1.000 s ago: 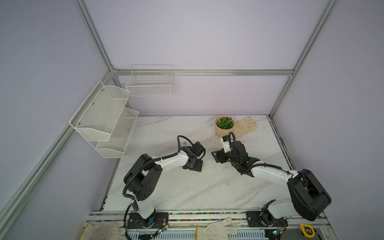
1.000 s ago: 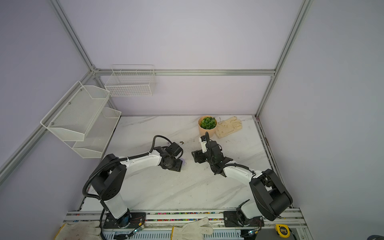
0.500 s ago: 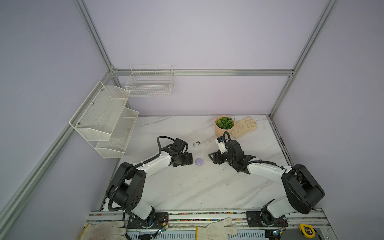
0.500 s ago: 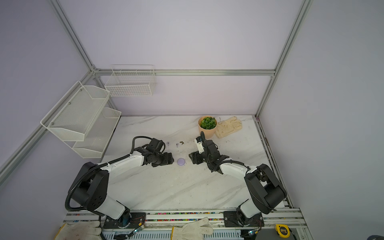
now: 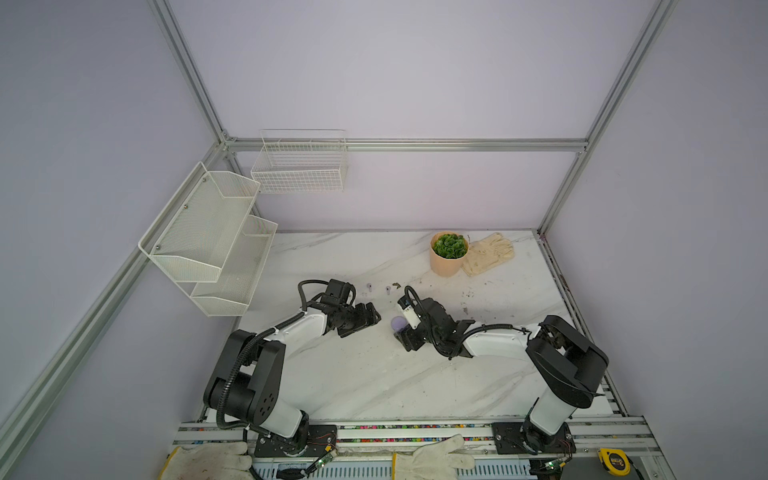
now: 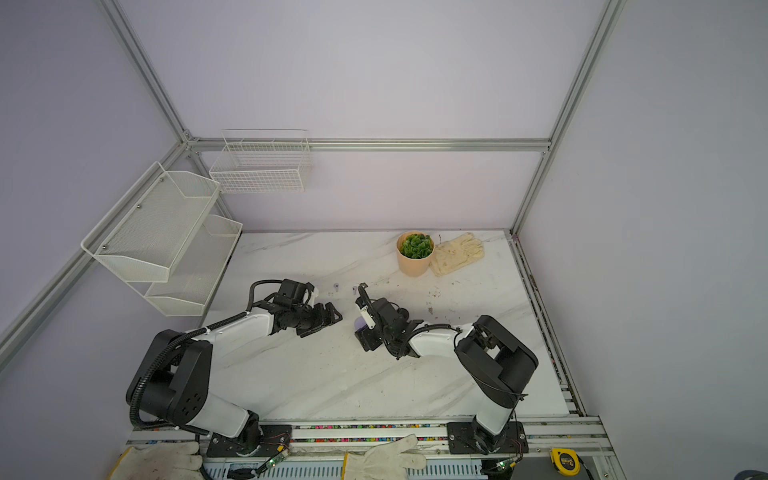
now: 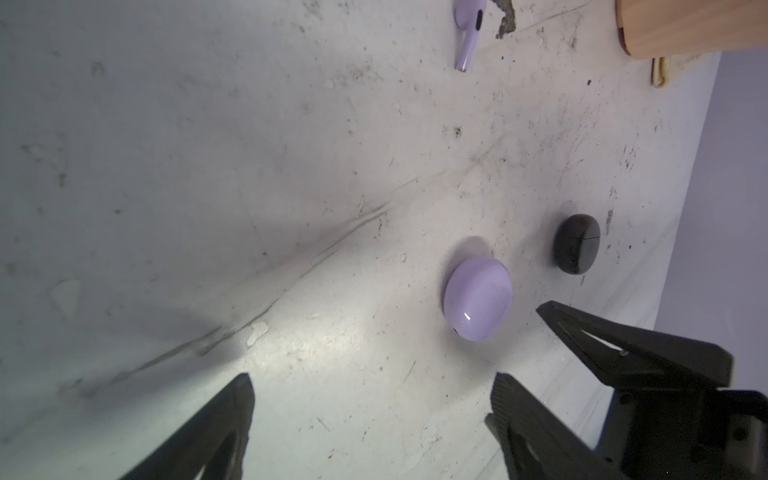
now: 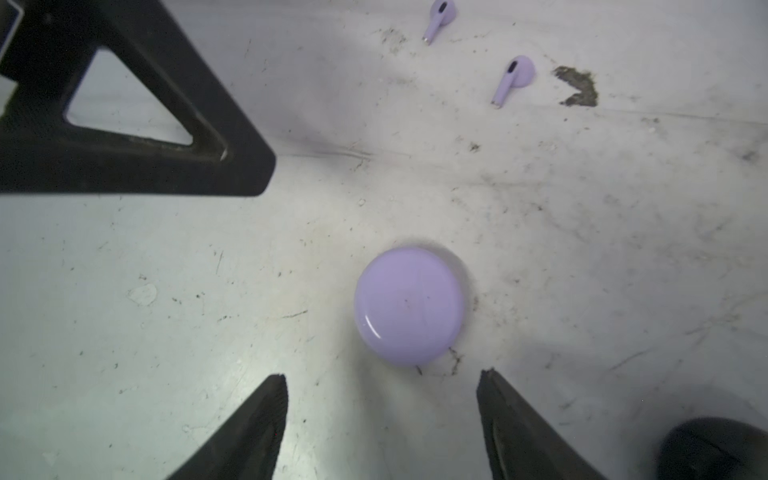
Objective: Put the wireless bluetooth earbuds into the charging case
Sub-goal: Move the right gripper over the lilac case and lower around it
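A round lilac charging case lies closed on the marble table, also seen in both top views and in the left wrist view. My right gripper is open just short of it, fingers on either side of its near edge. My left gripper is open and empty, a little to the case's left. Two lilac earbuds lie loose behind the case. A closed black case lies close beside the lilac one.
A brownish debris bit lies by the earbuds. A potted plant and a cream glove stand at the back right. White mesh shelves and a wire basket hang on the left and back walls.
The left gripper has let go of the lilac case, opened wide and drawn back to the left, leaving the case in the open. The right gripper has moved up to the case.
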`<action>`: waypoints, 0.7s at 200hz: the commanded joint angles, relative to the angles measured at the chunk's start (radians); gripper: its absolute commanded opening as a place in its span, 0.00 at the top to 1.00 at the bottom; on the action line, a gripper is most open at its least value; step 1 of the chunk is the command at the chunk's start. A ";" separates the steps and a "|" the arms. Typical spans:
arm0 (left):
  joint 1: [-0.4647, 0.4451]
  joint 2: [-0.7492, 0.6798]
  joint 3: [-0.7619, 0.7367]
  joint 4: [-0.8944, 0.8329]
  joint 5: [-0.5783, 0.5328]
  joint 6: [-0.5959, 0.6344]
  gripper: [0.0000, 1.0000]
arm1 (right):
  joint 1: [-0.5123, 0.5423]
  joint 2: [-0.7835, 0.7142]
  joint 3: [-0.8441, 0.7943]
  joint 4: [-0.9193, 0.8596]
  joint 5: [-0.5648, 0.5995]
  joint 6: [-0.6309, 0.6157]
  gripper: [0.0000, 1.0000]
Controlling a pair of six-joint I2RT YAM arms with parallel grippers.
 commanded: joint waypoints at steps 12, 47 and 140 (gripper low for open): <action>0.022 -0.026 -0.046 0.063 0.082 -0.015 0.10 | 0.009 0.050 0.039 0.026 0.089 -0.040 0.23; 0.026 -0.012 -0.050 0.080 0.102 -0.017 0.09 | 0.010 0.086 0.054 0.032 0.146 -0.044 0.23; 0.029 0.014 -0.059 0.109 0.119 -0.024 0.09 | 0.010 0.176 0.096 0.074 0.137 -0.039 0.29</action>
